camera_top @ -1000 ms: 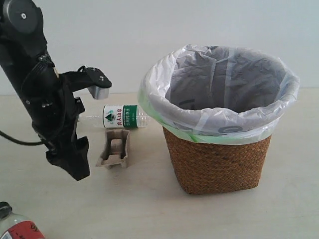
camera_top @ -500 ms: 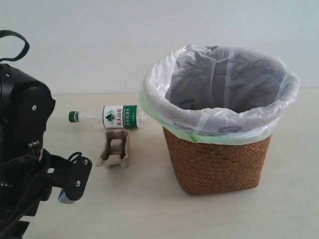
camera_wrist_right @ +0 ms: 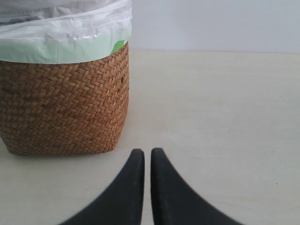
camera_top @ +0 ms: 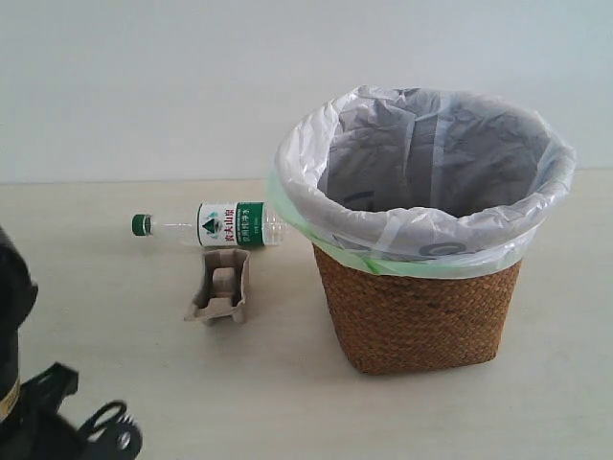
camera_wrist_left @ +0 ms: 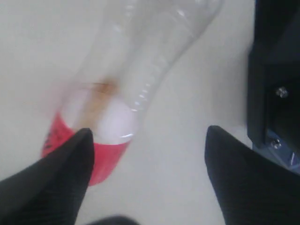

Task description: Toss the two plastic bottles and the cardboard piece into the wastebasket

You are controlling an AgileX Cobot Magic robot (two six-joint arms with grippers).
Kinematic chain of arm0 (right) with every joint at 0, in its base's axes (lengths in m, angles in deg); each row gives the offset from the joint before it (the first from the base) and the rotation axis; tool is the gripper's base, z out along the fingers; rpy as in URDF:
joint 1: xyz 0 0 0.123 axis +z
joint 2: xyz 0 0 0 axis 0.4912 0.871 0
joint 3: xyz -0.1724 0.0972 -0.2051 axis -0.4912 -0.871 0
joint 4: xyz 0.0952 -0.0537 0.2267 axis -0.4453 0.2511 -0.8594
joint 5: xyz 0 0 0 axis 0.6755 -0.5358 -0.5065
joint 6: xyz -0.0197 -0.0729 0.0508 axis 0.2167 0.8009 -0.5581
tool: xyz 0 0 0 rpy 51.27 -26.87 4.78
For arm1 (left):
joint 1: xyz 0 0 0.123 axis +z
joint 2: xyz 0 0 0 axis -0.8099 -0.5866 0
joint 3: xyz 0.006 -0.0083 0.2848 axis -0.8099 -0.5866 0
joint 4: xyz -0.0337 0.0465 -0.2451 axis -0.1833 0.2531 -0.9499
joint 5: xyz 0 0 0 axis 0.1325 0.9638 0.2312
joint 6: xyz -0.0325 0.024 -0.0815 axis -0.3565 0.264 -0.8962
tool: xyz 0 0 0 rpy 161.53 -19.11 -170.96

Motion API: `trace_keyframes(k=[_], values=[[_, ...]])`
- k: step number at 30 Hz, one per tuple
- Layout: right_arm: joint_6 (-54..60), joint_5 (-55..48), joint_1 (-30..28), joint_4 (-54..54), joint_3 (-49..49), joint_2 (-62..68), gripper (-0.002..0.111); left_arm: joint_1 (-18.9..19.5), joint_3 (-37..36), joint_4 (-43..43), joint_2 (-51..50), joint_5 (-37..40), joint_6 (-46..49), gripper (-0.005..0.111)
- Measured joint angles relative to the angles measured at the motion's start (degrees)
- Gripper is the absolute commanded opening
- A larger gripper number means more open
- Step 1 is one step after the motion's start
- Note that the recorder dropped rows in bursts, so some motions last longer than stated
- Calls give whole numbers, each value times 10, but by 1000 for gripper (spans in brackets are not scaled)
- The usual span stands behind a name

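The green-capped bottle [camera_top: 213,226] lies on its side on the table, left of the wastebasket [camera_top: 419,316]. In front of it lies the cardboard piece [camera_top: 220,288]. The red-labelled bottle [camera_wrist_left: 133,77] shows blurred in the left wrist view, lying on the table. My left gripper [camera_wrist_left: 149,136] hangs open just above it, one fingertip over its red label, nothing between the fingers. In the exterior view only part of the left arm [camera_top: 38,426] shows at the bottom left corner. My right gripper [camera_wrist_right: 147,152] is shut and empty, low over the table beside the wastebasket [camera_wrist_right: 63,103].
The wastebasket's white bag [camera_top: 421,225] folds over its rim. A black block [camera_wrist_left: 276,70] stands close beside the left gripper. Pale bare tabletop [camera_top: 287,393] lies in front of the basket, with a white wall behind.
The left arm has swung down and toward the bottom left corner of the exterior view, uncovering the green bottle's cap. The bottles, cardboard piece and wastebasket have not moved.
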Motion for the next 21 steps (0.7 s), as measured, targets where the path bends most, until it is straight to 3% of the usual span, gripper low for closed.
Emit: trace_keyframes(k=[4,8,17,21], values=[[0,0,0,0,0,0,2,0,-47,14,0,-8,27,66],[0,0,0,0,0,0,2,0,-59,53,0,-91,20,77],[0,0,0,0,0,0,2,0,-59,140,5,-141,2,77],[0,0,0,0,0,0,2,0,-59,192,23,-221,-61,77]])
